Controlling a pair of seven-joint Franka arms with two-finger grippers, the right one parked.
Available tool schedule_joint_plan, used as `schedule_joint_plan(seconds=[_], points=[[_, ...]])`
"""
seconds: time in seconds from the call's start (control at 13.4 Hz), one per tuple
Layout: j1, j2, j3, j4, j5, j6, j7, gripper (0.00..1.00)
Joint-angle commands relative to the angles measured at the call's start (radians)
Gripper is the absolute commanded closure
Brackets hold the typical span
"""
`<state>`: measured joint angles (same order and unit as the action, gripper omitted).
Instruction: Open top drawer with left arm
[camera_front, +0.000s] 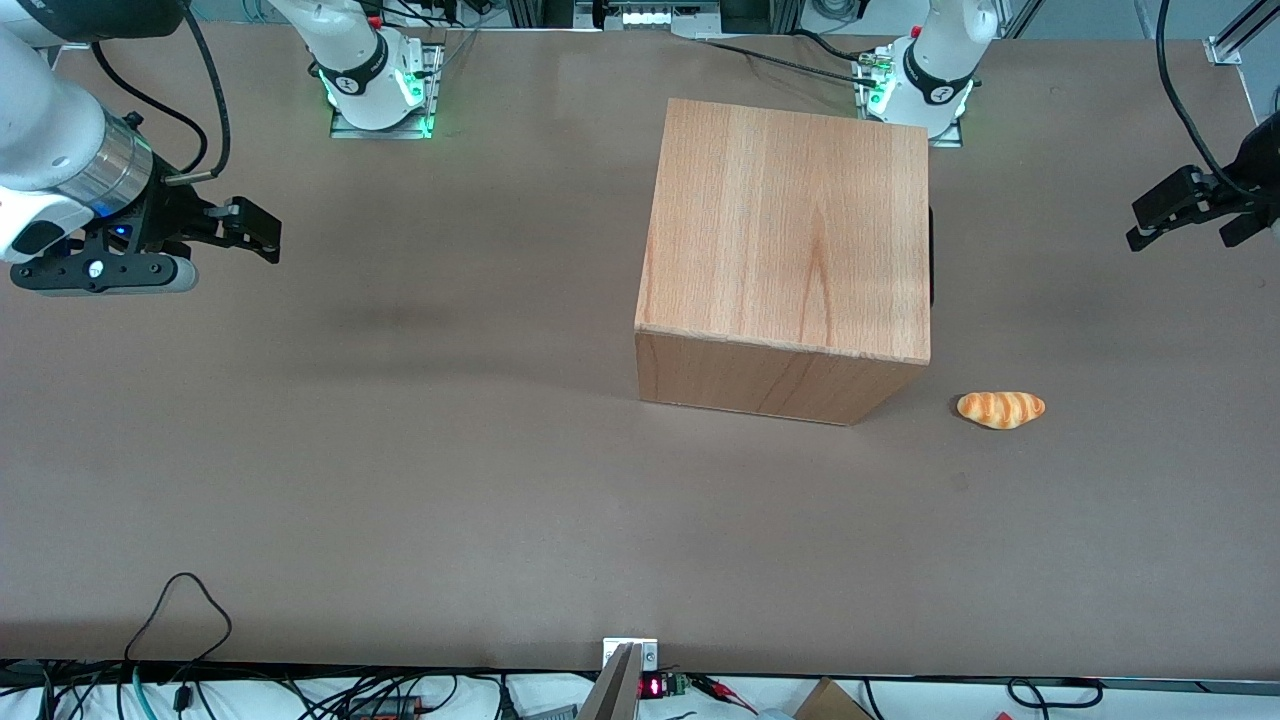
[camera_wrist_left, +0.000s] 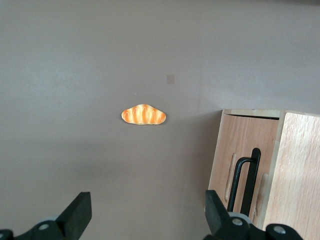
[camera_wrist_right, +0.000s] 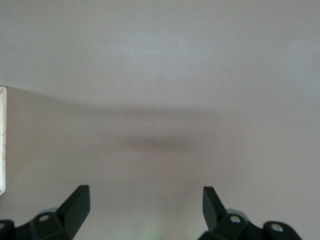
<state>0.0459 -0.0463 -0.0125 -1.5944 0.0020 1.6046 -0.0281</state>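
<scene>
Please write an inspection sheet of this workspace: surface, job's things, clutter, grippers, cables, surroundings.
Surface: brown matte table, bare.
Job's things: box-like light-wood cabinet; top drawer with long black handle appears closed.
Clutter: small orange-striped bread roll on the table beside the cabinet, apart from it.
Grippers: left arm's black two-finger gripper at the working arm's end, above the table, jaws open, holding nothing.
Cables: black cable loop at the table edge nearest the camera.
Surroundings: white arm bases with green lights.

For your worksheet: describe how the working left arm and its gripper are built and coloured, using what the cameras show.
The left arm is white with rounded joints, a black ring band and green lights at its base. Its small black two-finger gripper, toward the working arm's end of the table, has wedge-shaped black fingers that stand open, with silver screws and a black cable above.
</scene>
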Motion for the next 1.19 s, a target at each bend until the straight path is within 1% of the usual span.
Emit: schedule_joint_plan(seconds=[0.0, 0.74, 1.12], points=[[0.008, 0.01, 0.008, 0.027, -0.014, -0.006, 0.025, 0.0], [0.008, 0.013, -0.001, 0.031, -0.008, -0.008, 0.017, 0.0], [-0.004, 0.029, -0.006, -0.024, -0.022, -0.021, 0.031, 0.0]])
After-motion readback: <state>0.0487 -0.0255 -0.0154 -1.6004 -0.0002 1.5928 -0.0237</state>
